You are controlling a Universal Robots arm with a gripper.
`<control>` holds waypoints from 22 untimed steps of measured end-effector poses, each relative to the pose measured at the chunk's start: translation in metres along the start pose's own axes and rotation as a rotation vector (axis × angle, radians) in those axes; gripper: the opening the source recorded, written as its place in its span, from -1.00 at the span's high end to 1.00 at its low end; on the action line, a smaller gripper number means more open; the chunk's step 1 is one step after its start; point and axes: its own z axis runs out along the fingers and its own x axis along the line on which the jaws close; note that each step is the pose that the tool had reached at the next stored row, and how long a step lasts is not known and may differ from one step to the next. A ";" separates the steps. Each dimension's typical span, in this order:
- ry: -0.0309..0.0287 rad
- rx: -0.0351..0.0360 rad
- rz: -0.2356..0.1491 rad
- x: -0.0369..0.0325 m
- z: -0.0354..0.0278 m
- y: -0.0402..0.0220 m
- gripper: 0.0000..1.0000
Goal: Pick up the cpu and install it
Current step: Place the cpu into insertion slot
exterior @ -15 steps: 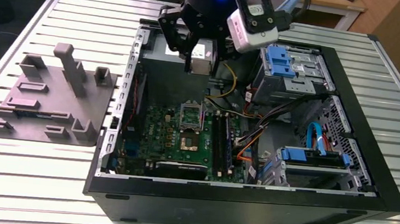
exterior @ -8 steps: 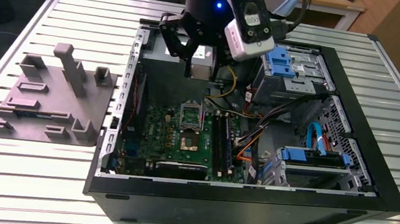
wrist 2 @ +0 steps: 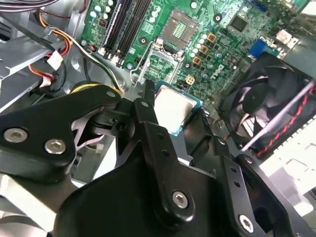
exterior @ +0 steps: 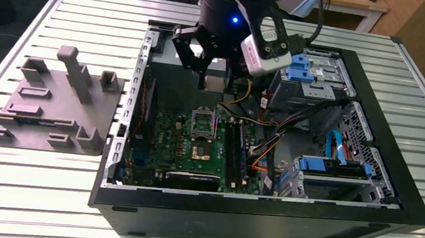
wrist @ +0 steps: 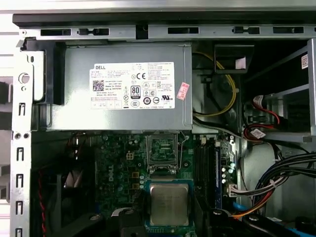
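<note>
**CPU gripped, socket waiting below**

The gripper is clamped on the cpu and holds it flat in the air inside the open case. The bare socket lies lower and nearer, on the green motherboard. Cables crowd the exterior view's right, and the power supply sits at the far side.

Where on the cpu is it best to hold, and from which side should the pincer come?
By two opposite thin edges, from straight above. The cpu is a flat square lying level, metal top up; the pincer holds it so now, above the motherboard.
</note>
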 end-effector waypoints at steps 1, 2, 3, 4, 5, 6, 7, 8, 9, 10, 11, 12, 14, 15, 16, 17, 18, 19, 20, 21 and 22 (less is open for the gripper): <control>0.0001 0.0000 -0.001 -0.0004 0.0019 -0.0002 0.06; 0.0001 0.0001 -0.004 -0.0008 0.0037 -0.0005 0.06; 0.0004 0.0002 -0.011 -0.0009 0.0054 -0.0007 0.06; 0.0010 0.0003 -0.023 -0.0009 0.0073 -0.0007 0.06; 0.0016 0.0004 -0.036 -0.0010 0.0091 -0.0008 0.06; 0.0021 0.0005 -0.045 -0.0010 0.0109 -0.0009 0.06; 0.0024 0.0006 -0.054 -0.0011 0.0127 -0.0010 0.06; 0.0030 0.0005 -0.061 -0.0011 0.0147 -0.0011 0.06; 0.0039 0.0006 -0.064 -0.0011 0.0164 -0.0013 0.06; 0.0043 0.0008 -0.064 -0.0012 0.0182 -0.0017 0.06; 0.0044 0.0007 -0.064 -0.0012 0.0199 -0.0020 0.06; 0.0045 0.0014 -0.064 -0.0012 0.0204 -0.0021 0.06; 0.0045 0.0016 -0.064 -0.0012 0.0203 -0.0021 0.06; 0.0044 0.0015 -0.064 -0.0012 0.0203 -0.0021 0.06; 0.0043 0.0014 -0.063 -0.0011 0.0211 -0.0022 0.06; 0.0042 0.0014 -0.060 -0.0011 0.0228 -0.0023 0.06; 0.0041 0.0014 -0.055 -0.0011 0.0245 -0.0028 0.06; 0.0038 0.0012 -0.050 -0.0012 0.0263 -0.0037 0.06; 0.0036 0.0012 -0.045 -0.0012 0.0281 -0.0049 0.06; 0.0032 0.0012 -0.040 -0.0011 0.0298 -0.0058 0.06; 0.0029 0.0011 -0.033 -0.0011 0.0318 -0.0062 0.06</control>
